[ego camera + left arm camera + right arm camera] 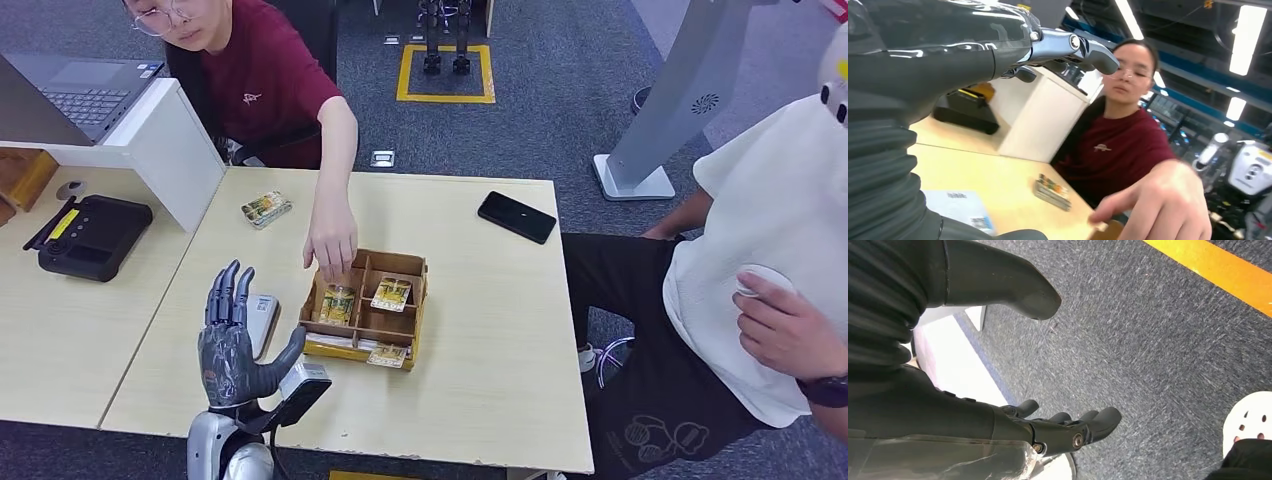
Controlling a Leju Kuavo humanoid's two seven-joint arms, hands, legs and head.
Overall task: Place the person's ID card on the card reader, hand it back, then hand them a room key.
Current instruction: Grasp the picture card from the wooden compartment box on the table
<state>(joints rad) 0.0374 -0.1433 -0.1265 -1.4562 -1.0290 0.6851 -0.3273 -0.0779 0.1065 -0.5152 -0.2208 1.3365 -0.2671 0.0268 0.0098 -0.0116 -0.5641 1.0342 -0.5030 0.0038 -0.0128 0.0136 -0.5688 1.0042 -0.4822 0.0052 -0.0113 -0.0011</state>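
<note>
Right now, this is what you have in front of you.

Left hand: your left hand (232, 345) is raised above the near-left part of the tabletop (490, 350), fingers straight and spread, thumb out to the side, holding nothing. In the left wrist view the same hand (948, 50) is stretched flat, with nothing in it.

Right hand: your right hand (998, 425) hangs over the dark carpet floor (1158, 340), fingers loosely extended, thumb apart, gripping nothing.

Card reader: the white card reader (262, 318) lies flat on the tabletop just beyond your left hand, beside the left wall of the box.

Room keys: a wooden compartment box (366, 307) sits near the middle of the tabletop, with yellow-printed room key cards (391, 293) in its compartments. One more card (387, 355) lies at the box's near edge.

Person in red: the seated person's hand (331, 240) reaches down into the box's far-left compartment, fingertips at a card (339, 303) there. You cannot tell whether it is pinched.

ID card: you cannot tell which card is the ID card.

Other things: a small card pack (266, 209) rests near the far-left corner, and a black phone (516, 216) near the far-right corner. A black terminal (90, 236) sits on the neighbouring desk to the left. A second person in white (770, 250) sits at the right edge.
</note>
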